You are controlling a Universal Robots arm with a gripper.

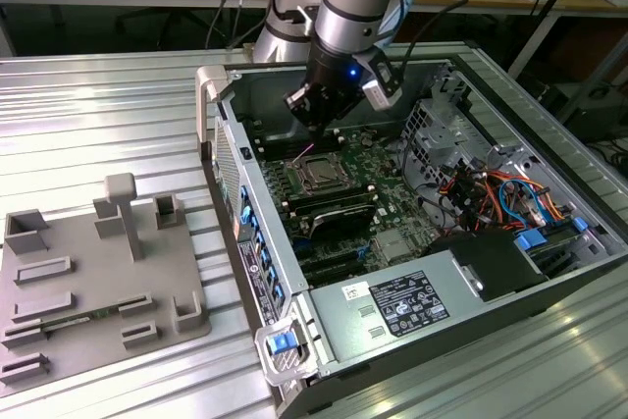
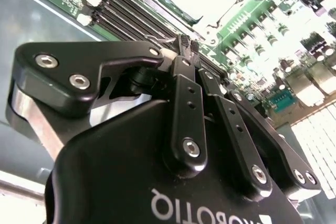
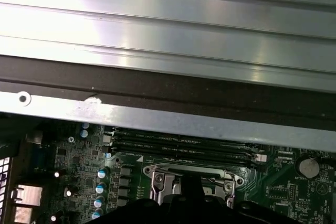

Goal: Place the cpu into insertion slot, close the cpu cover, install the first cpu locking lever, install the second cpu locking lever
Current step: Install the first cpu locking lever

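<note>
In the exterior view my gripper (image 1: pixel 308 125) hangs inside the open computer case, just above the far edge of the CPU socket. The cpu cover (image 1: pixel 320 176) lies flat on the socket as a silver frame. A dark grey square, the cpu (image 1: pixel 320 178), shows in its window. A thin rod, seemingly a locking lever (image 1: pixel 305 149), slants up between the gripper's tip and the socket. In the second wrist view the black fingers (image 2: pixel 187 93) meet at their tips, so the gripper (image 2: pixel 185 43) is shut, with nothing seen between them. In the first wrist view the cover (image 3: pixel 191 172) sits just past the gripper's dark tip (image 3: pixel 191 190).
Memory slots (image 1: pixel 334 208) run beside the socket. A power supply (image 1: pixel 402 306) and a bundle of cables (image 1: pixel 500 193) fill the case's near and right parts. The case wall (image 1: pixel 231 159) rises at the exterior view's left. A grey fixture plate (image 1: pixel 98 282) lies on the ribbed table.
</note>
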